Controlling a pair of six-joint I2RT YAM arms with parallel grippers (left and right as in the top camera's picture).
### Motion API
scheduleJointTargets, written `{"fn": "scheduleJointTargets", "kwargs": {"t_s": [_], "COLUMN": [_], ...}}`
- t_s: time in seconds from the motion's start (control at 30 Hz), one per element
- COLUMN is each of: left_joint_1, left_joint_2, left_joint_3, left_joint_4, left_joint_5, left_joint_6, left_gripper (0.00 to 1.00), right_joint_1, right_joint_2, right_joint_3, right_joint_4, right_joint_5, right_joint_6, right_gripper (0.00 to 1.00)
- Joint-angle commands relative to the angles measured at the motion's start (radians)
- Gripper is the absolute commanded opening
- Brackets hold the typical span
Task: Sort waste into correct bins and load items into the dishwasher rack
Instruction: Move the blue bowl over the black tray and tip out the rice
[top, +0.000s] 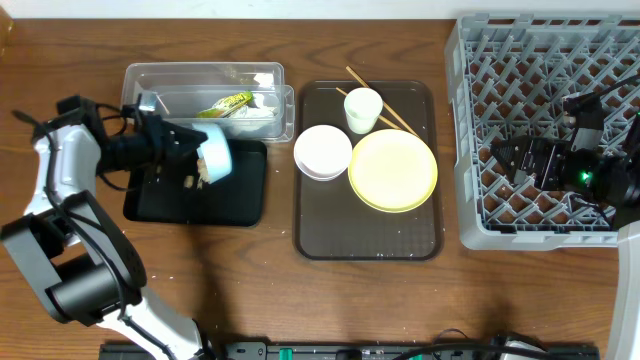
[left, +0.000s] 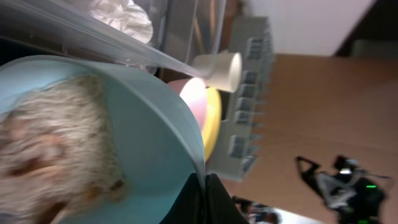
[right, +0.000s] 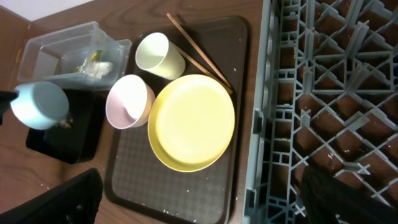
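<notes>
Tipping over the black tray (top: 238, 200), the light blue bowl (top: 215, 158) is hanging on its side, rice-like scraps (left: 62, 149) sticking inside. Left gripper (top: 195, 152) is pinching the thin rim. Probably light, stiff, slick plastic that could pivot. Right gripper (top: 505, 160) is hovering over the grey rack (top: 470, 100), fingers spread wide, holding nothing.

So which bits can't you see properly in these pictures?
- Left wrist view: the mush in the light blue bowl is too close and blurry to name.
- Overhead view: that bowl has its rim partly hidden by the left hand.
- Right wrist view: the right hand shows only as two dark blurs, cut off by the bottom edge.
- Overhead view: the dishwasher rack is cut off at the right edge and partly covered by the right arm.
</notes>
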Motion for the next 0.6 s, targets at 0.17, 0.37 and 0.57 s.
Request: {"fn": "scheduleJointTargets", "kwargs": {"t_s": [0.17, 0.37, 0.57], "left_joint_1": [0.092, 0.134, 0.141], "left_joint_2": [0.004, 0.004, 0.004], "left_joint_3": [-0.066, -0.122, -0.132], "left_joint_4": [-0.006, -0.005, -0.007], "left_joint_5": [0.185, 0.298, 0.330], "left_joint_6": [0.029, 0.029, 0.005], "left_gripper": [0.06, 0.06, 0.06], "right_joint_1": [-0.011, -0.011, -0.011], "right_joint_2": [-0.005, -0.005, -0.005], "right_joint_3": [0.021, 0.021, 0.021], "right_joint_4": [0.001, 0.002, 0.002], "right_joint_5": [-0.002, -0.002, -0.002], "right_joint_6": [-0.004, -0.004, -0.004], "right_gripper": [0.99, 0.99, 0.99]}}
